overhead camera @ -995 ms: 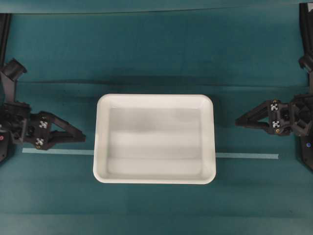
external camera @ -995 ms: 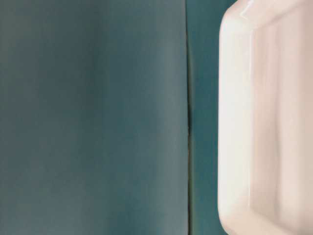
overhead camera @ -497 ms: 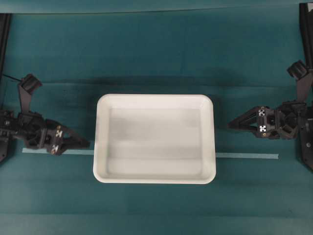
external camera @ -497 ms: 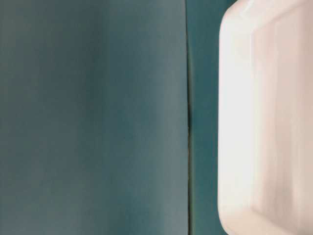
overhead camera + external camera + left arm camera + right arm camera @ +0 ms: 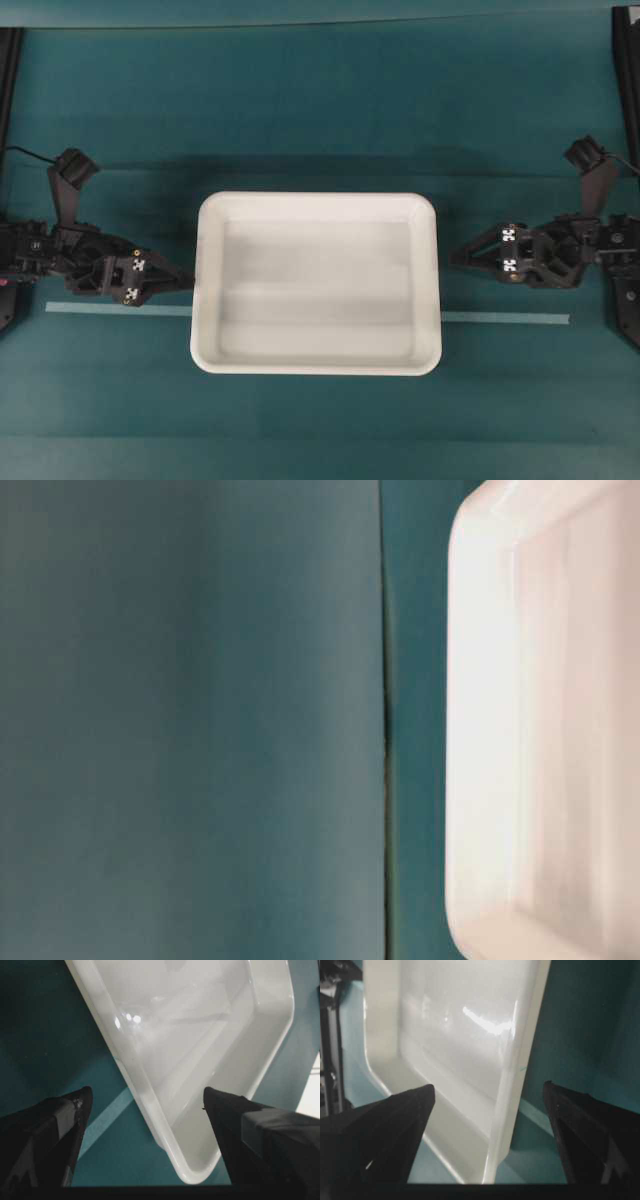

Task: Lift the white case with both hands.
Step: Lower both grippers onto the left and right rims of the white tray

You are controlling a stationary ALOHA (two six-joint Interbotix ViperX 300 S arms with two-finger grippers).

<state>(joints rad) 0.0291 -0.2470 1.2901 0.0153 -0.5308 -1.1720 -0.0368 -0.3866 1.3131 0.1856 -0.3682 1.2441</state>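
One white case point(image 5: 316, 283) is sitting on the tabletop point(image 5: 300, 110); two tools, left point(image 5: 185, 283) and right point(image 5: 458, 257), and one pale tape strip point(image 5: 505, 319) are showing.

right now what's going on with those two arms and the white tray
Two robot arms are closing in on the white case from opposite ends. The left gripper and the right gripper both point at its short sides with jaws open, each just short of the rim. Neither touches it yet. The case sits flat on the teal table, across a pale tape line, not yet lifted.
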